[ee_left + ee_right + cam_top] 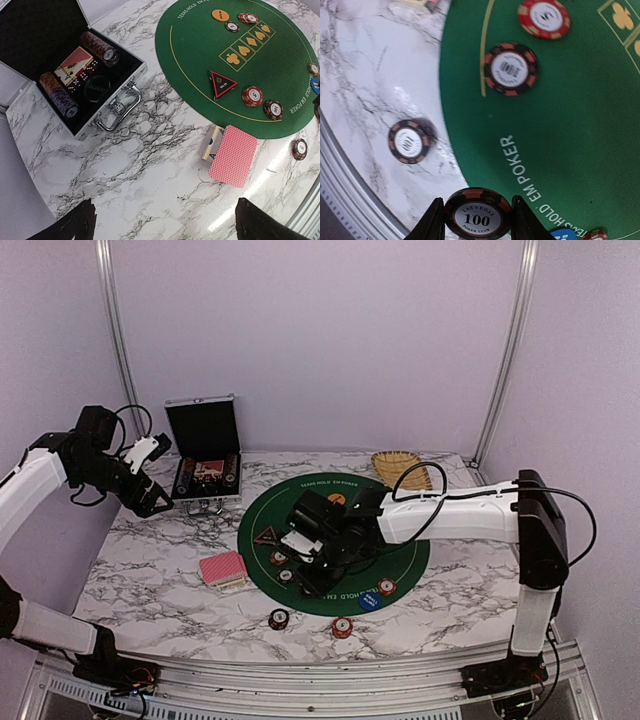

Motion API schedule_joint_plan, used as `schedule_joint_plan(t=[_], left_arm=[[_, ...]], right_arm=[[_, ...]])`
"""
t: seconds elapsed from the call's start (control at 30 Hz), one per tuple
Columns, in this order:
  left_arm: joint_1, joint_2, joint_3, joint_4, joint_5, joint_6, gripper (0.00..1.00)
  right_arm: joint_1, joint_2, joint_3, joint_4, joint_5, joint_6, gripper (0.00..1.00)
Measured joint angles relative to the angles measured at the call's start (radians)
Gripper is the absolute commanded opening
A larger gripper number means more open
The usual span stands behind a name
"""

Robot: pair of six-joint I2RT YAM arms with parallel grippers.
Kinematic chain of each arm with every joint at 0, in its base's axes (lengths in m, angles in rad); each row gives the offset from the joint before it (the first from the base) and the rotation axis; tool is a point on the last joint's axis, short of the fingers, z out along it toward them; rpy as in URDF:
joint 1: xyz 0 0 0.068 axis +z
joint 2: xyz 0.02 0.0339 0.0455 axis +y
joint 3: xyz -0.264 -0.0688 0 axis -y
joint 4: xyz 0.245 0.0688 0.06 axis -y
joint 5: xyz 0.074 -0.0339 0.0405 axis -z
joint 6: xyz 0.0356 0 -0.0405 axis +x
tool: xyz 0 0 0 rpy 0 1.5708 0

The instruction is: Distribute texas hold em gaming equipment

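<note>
From above, the right gripper (318, 545) hides its own fingertips and whatever they hold. Its wrist view settles it: the fingers (431, 222) pinch a striped chip (478, 215) by its edges, near the rim of the green mat (570, 125). A blue disc (563, 234) just beside the right-hand finger is cut off by the frame. The left gripper (165, 222) is spread wide. The red cards (233, 155), probably a small stack, lie well ahead of its fingers.

I'm looking into a robot lab cell: aluminium frame posts (113, 330) are enclosing a marble-patterned table (150, 570) against plain lilac walls (320, 330).
</note>
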Motion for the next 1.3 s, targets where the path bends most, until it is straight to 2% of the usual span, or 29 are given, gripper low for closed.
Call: schedule_joint_plan(t=[0.27, 0.7, 0.77, 0.8, 0.9, 0.97, 1.07, 1.3], left_arm=[[-0.065, 0.005, -0.066, -0.045, 0.047, 0.040, 0.99], [-0.192, 0.020, -0.180, -0.064, 0.048, 0.086, 0.99], [-0.204, 0.027, -0.190, -0.064, 0.049, 0.089, 0.99], [-0.208, 0.030, -0.194, -0.065, 0.051, 0.090, 0.99], [-0.221, 0.042, -0.202, -0.064, 0.055, 0.093, 0.99], [-0.231, 0.050, -0.211, -0.054, 0.053, 0.093, 0.99], [-0.261, 0.071, -0.232, -0.029, 0.031, 0.089, 0.99], [-0.329, 0.137, -0.256, 0.035, -0.056, 0.085, 0.99]], right_arm=[[-0.119, -0.018, -0.196, 0.040, 0.015, 0.027, 0.08], [-0.139, -0.032, -0.256, 0.104, 0.018, 0.035, 0.11], [-0.141, -0.036, -0.263, 0.112, 0.019, 0.035, 0.15], [-0.141, -0.037, -0.266, 0.115, 0.020, 0.035, 0.20], [-0.141, -0.042, -0.275, 0.126, 0.022, 0.036, 0.51], [-0.141, -0.044, -0.278, 0.130, 0.024, 0.044, 0.62], [-0.141, -0.048, -0.279, 0.135, 0.022, 0.052, 0.67], [-0.143, -0.053, -0.275, 0.124, 0.030, 0.065, 0.70]])
